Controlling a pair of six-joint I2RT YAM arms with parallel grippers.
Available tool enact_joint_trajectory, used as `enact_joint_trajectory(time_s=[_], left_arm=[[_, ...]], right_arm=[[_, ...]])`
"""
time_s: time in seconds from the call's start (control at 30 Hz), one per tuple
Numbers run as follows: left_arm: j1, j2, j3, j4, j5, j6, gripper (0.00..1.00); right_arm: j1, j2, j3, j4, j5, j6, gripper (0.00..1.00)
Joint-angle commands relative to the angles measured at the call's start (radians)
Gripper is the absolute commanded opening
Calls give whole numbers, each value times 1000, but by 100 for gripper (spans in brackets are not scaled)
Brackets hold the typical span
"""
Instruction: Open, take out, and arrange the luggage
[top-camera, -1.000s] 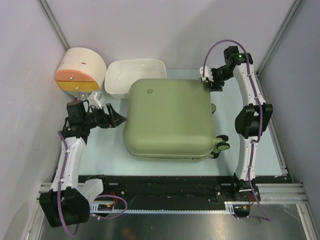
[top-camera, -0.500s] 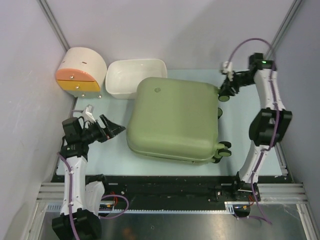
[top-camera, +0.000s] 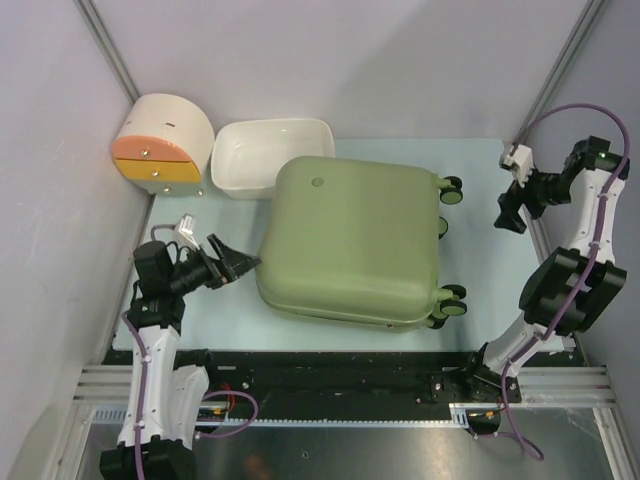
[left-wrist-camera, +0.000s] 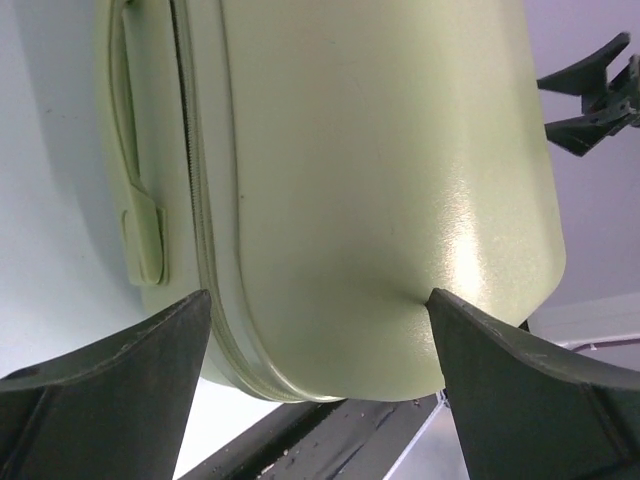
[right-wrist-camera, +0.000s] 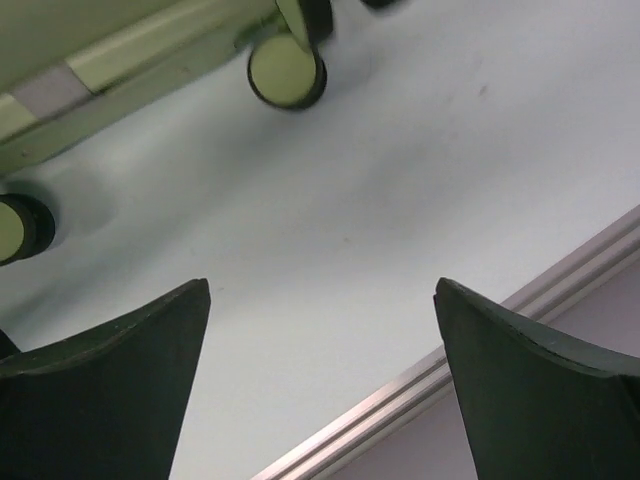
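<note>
The luggage, a big olive-green hard-shell suitcase, lies flat and zipped shut in the middle of the table, its wheels facing right. My left gripper stands open at the case's near-left corner, a fingertip touching it. The left wrist view shows that rounded corner with its zip and side handle beyond the spread fingers. My right gripper hangs open over bare table to the right of the wheels. The right wrist view shows two wheels and nothing between the fingers.
A white rectangular tub sits at the back, close to the suitcase's far-left corner. A round cream drawer box with an orange front stands at the back left. A metal rail borders the table on the right. Grey walls enclose the cell.
The right arm drew away to the right from the suitcase's far-right corner and its jaws spread wide. The suitcase turned slightly and shifted right. The left arm pulled back toward the near edge.
</note>
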Motion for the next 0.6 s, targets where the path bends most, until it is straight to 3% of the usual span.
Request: enact_joint_trajectory(time_s=[0.0, 0.2, 0.33, 0.57], left_arm=[[-16, -23, 12, 17, 98, -2, 95], [7, -86, 106, 17, 187, -21, 100], [7, -162, 78, 13, 222, -83, 100], [7, -216, 31, -13, 256, -69, 100]], right_arm=[[104, -108, 72, -79, -73, -49, 100], [246, -6, 137, 5, -65, -125, 100], [353, 83, 207, 16, -21, -187, 100], [433, 182, 224, 113, 62, -261, 100]])
